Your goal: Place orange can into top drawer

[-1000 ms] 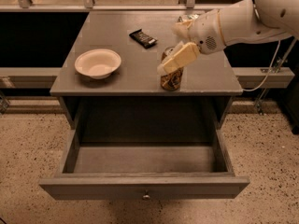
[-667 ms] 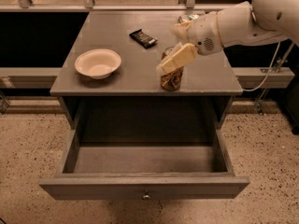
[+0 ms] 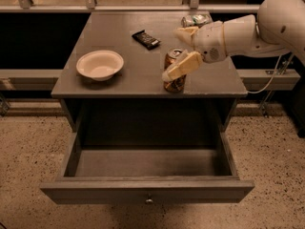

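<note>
Hardly any change over the last second: gripper (image 3: 172,53) still parked at the orange can (image 3: 174,80), spread wide, one cream finger (image 3: 183,67) slanting across the can's front, the other behind its top. Contact with the can: unclear. Can still upright on the tabletop (image 3: 114,87), between the fingers, not lifted. Probably still the grasping step, then, with lift and carry all to come.

Open drawer (image 3: 143,190) waiting below and in front of the gripper: grey painted wood, shallow, flat-fronted, small round metal knob (image 3: 149,201). Can slim, of thin glossy aluminium, likely to dent under a hard squeeze.

Out past the fingertips, a smooth pale bowl (image 3: 100,64). Closer in, a dark wrapped bar (image 3: 146,39). Just behind the gripper, a pale green can (image 3: 196,20), seemingly on its side.
</note>
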{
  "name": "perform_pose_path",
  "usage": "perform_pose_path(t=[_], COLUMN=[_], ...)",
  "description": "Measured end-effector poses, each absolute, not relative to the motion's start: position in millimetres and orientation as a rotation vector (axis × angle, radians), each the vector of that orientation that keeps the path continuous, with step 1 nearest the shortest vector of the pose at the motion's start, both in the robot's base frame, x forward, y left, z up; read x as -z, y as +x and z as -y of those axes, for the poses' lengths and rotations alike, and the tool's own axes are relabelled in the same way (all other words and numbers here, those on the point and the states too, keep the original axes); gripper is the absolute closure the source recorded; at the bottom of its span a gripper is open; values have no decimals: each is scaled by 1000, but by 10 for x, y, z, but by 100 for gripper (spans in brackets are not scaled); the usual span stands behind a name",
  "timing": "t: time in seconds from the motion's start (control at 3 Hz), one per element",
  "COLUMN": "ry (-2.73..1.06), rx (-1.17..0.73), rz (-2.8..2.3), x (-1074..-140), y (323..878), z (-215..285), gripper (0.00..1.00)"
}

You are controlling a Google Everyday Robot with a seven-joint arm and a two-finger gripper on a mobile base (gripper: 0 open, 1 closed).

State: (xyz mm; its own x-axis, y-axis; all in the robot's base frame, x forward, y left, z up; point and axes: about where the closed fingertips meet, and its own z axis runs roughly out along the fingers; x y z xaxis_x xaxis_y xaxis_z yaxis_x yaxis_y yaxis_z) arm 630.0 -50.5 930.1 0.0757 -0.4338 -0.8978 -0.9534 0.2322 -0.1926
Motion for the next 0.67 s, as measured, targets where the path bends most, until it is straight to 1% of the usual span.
perform_pose_path(t=[0.33, 0.67], ry=[-1373, -1379], rx=[-684, -704], rz=[-1487, -1489], x=[-9191, -9137], y=[6323, 6332], z=[527, 509], gripper=[3, 26])
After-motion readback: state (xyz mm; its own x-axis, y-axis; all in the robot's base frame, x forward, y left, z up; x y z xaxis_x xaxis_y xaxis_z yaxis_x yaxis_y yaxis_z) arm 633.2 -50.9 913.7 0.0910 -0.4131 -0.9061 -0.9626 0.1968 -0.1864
